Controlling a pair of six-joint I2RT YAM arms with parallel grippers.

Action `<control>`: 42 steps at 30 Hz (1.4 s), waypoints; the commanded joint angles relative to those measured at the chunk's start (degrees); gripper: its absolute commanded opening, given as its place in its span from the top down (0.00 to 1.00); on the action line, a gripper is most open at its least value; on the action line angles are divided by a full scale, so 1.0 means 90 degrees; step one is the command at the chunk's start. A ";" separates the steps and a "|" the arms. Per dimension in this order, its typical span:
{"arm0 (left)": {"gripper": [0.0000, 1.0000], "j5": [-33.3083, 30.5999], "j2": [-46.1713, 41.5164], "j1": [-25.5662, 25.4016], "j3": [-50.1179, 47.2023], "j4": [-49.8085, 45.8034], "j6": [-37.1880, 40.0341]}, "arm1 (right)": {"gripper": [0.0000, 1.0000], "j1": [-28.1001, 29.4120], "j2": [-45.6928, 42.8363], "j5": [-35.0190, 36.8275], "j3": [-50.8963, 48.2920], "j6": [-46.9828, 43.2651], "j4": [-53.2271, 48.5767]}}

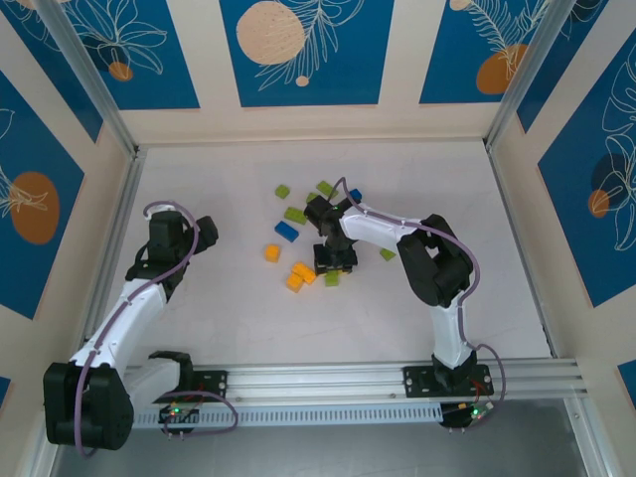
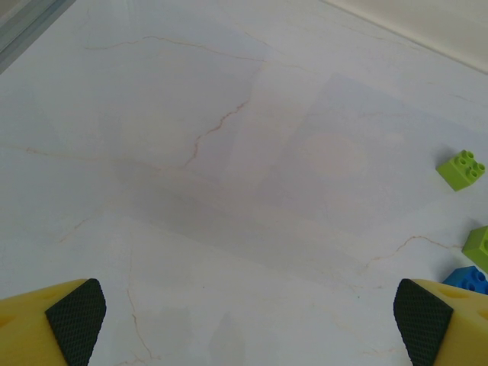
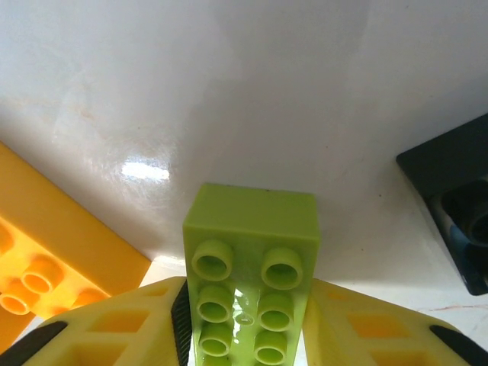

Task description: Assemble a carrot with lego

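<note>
My right gripper (image 3: 245,320) is shut on a long lime green lego brick (image 3: 248,267), studs facing the camera, its far end just above the white table. In the top view that right gripper (image 1: 335,260) hangs over the brick cluster, next to orange bricks (image 1: 299,274) and a lime brick (image 1: 332,278). An orange brick (image 3: 46,252) lies at the left of the right wrist view and a black brick (image 3: 457,206) at the right. My left gripper (image 2: 244,335) stands open over bare table, far left of the pile; lime bricks (image 2: 461,168) and a blue brick (image 2: 467,280) lie to its right.
Around the cluster lie a blue brick (image 1: 286,232), an orange brick (image 1: 272,252), lime bricks (image 1: 295,214) and one lime brick (image 1: 387,254) by the right arm. Walls enclose the table (image 1: 199,318); a metal rail (image 1: 328,376) runs along its near edge.
</note>
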 commanded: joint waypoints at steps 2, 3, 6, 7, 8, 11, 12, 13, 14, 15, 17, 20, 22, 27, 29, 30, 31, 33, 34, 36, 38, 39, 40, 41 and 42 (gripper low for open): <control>0.01 -0.0025 0.0072 0.0098 0.0184 -0.0076 -0.0005 | 0.61 0.0054 0.0079 -0.0073 0.0070 -0.0049 -0.0204; 0.01 -0.0016 0.0077 0.0096 0.0187 -0.0070 -0.0005 | 0.62 0.0054 0.0060 -0.0075 0.0061 -0.0047 -0.0204; 0.01 -0.0014 0.0085 0.0103 0.0184 -0.0068 -0.0005 | 0.64 0.0054 -0.0012 -0.0076 0.0067 -0.0078 -0.0253; 0.00 -0.0016 0.0086 0.0097 0.0189 -0.0068 -0.0010 | 0.65 0.0054 -0.0050 -0.0075 0.0076 -0.0091 -0.0271; 0.00 -0.0016 0.0086 0.0099 0.0198 -0.0068 -0.0002 | 0.65 0.0061 -0.0109 -0.0068 0.0094 -0.0145 -0.0341; 0.00 -0.0025 0.0097 0.0096 0.0199 -0.0068 0.0000 | 0.67 0.0111 -0.0373 0.0028 0.0188 -0.0478 -0.0549; 0.00 -0.0021 0.0100 0.0097 0.0197 -0.0068 -0.0003 | 0.67 0.0144 -0.0460 0.0053 0.0273 -0.0644 -0.0670; 0.01 -0.0007 0.0113 0.0096 0.0194 -0.0065 -0.0005 | 0.67 0.0178 -0.0526 0.0077 0.0336 -0.0811 -0.0790; 0.00 -0.0006 0.0120 0.0101 0.0204 -0.0053 -0.0005 | 0.67 0.0225 -0.0588 0.0091 0.0468 -0.0990 -0.0922; 0.00 0.0003 0.0134 0.0097 0.0204 -0.0046 -0.0005 | 0.67 0.0270 -0.0630 0.0096 0.0587 -0.1197 -0.1059; 0.00 -0.0006 0.0164 0.0104 0.0222 -0.0056 -0.0005 | 0.68 0.0339 -0.0618 0.0077 0.0790 -0.1514 -0.1292; 0.00 -0.0025 0.0168 0.0099 0.0243 -0.0096 -0.0004 | 0.67 0.0452 -0.0453 0.0030 0.1161 -0.1977 -0.1579; 0.00 -0.0039 0.0143 0.0100 0.0245 -0.0114 -0.0005 | 0.67 0.0491 -0.0288 -0.0050 0.1467 -0.2232 -0.1732; 0.00 -0.0051 0.0086 0.0101 0.0242 -0.0140 0.0005 | 0.67 0.0689 -0.0009 -0.0359 0.1895 -0.3244 -0.1670; 0.00 -0.0035 0.0088 0.0099 0.0233 -0.0148 0.0010 | 0.67 0.0824 0.0076 -0.0358 0.2040 -0.3709 -0.1714; 0.00 -0.0035 0.0083 0.0103 0.0242 -0.0154 0.0006 | 0.67 0.0889 0.0120 -0.0349 0.2109 -0.3916 -0.1760; 0.01 -0.0035 0.0080 0.0101 0.0233 -0.0156 0.0005 | 0.67 0.0951 0.0161 -0.0341 0.2176 -0.4085 -0.1797; 0.00 -0.0034 0.0080 0.0098 0.0223 -0.0157 0.0005 | 0.67 0.1007 0.0298 -0.0319 0.2407 -0.4350 -0.1951; 0.00 -0.0037 0.0085 0.0102 0.0218 -0.0164 0.0007 | 0.67 0.1011 0.0368 -0.0322 0.2519 -0.4406 -0.2020; 0.01 -0.0035 0.0083 0.0098 0.0215 -0.0173 0.0005 | 0.68 0.1011 0.0500 -0.0330 0.2698 -0.4524 -0.2070; 0.00 -0.0033 0.0082 0.0097 0.0214 -0.0175 0.0008 | 0.68 0.1021 0.0581 -0.0365 0.2794 -0.4624 -0.2043; 0.00 -0.0035 0.0079 0.0097 0.0213 -0.0182 0.0010 | 0.68 0.1021 0.0628 -0.0390 0.2841 -0.4678 -0.2042; 0.01 -0.0030 0.0077 0.0103 0.0214 -0.0182 0.0005 | 0.68 0.1020 0.0675 -0.0404 0.2882 -0.4715 -0.2040; 0.00 -0.0035 0.0069 0.0097 0.0210 -0.0184 0.0010 | 0.68 0.1026 0.0752 -0.0415 0.2948 -0.4759 -0.2074; 0.00 -0.0035 0.0061 0.0101 0.0214 -0.0183 0.0005 | 0.68 0.1023 0.0813 -0.0417 0.3024 -0.4813 -0.2121</control>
